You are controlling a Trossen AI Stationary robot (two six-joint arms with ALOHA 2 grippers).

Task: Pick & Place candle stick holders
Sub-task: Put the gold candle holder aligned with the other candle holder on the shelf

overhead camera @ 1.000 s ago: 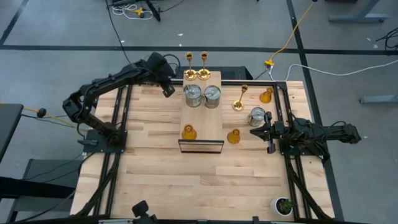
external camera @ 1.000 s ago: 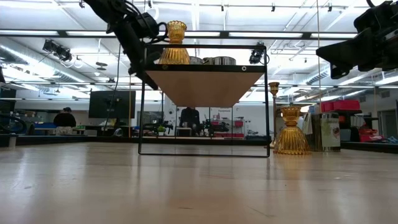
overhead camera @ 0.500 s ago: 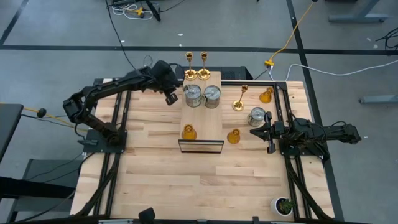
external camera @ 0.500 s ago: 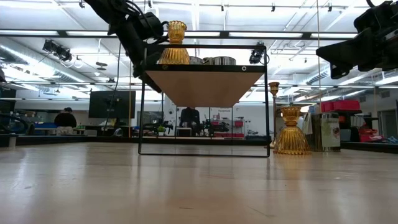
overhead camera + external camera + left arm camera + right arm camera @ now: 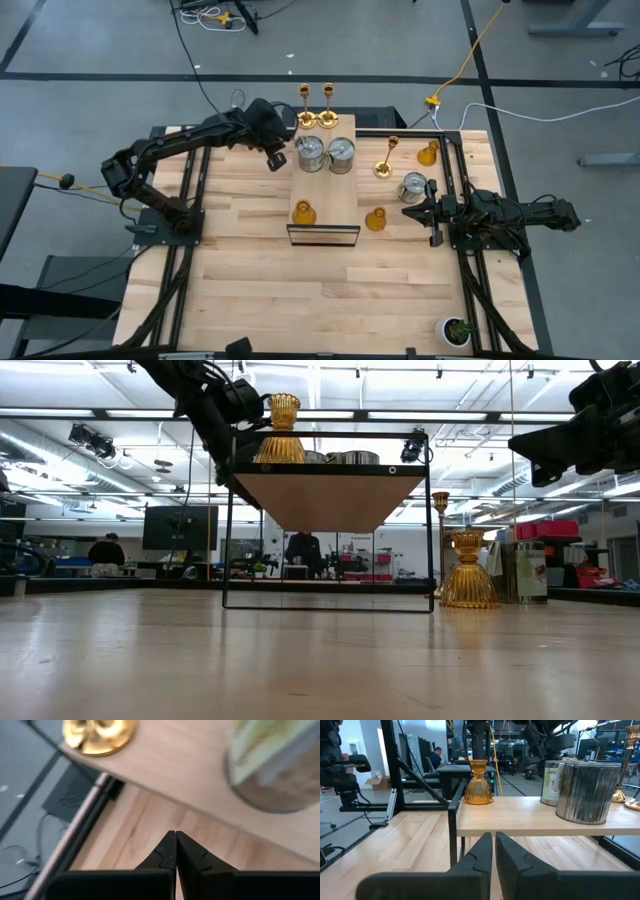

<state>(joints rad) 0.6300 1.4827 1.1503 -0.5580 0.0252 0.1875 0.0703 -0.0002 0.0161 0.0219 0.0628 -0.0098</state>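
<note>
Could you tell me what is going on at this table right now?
Neither arm holds anything. The left gripper is shut beside the raised shelf, near the two silver cans. The right gripper waits shut at the table's right. One amber holder and two gold candlesticks are on the shelf.

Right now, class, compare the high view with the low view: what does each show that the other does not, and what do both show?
Only the high view shows the potted plant and the two gold candlesticks at the shelf's far end. Only the low view shows the room behind, with a person at a desk. Both show the raised shelf and the amber holder standing on it.
</note>
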